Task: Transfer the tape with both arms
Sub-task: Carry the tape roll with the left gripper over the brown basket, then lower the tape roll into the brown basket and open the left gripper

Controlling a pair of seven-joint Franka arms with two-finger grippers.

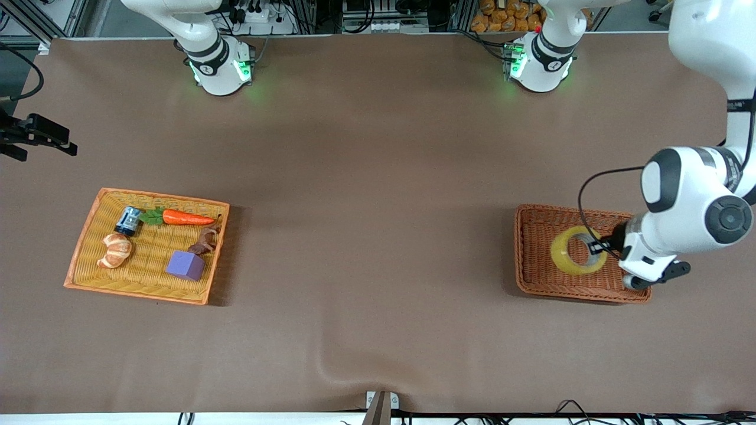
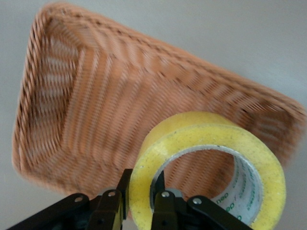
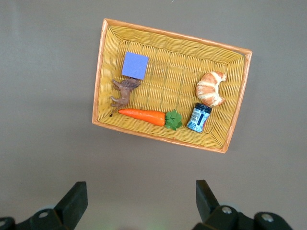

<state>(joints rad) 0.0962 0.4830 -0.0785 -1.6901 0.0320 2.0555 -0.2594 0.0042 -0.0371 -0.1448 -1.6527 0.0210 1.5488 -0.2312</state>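
A robotics lab: two white arms (image 1: 218, 59) are bolted along a brown-covered table (image 1: 366, 177), with aluminium framing, power strips (image 1: 384, 26) and loose cables (image 1: 567, 407) around its edges.

left gripper (image 2: 139, 203): clamped, raised | right gripper (image 3: 139, 201): fingers spread, waiting

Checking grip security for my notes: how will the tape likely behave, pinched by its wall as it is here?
The tape looks rigid, so the left gripper, shut on its wall, likely holds firm. Gripped on one side, it may swing. Set on edge in the brown basket, the ring could roll.
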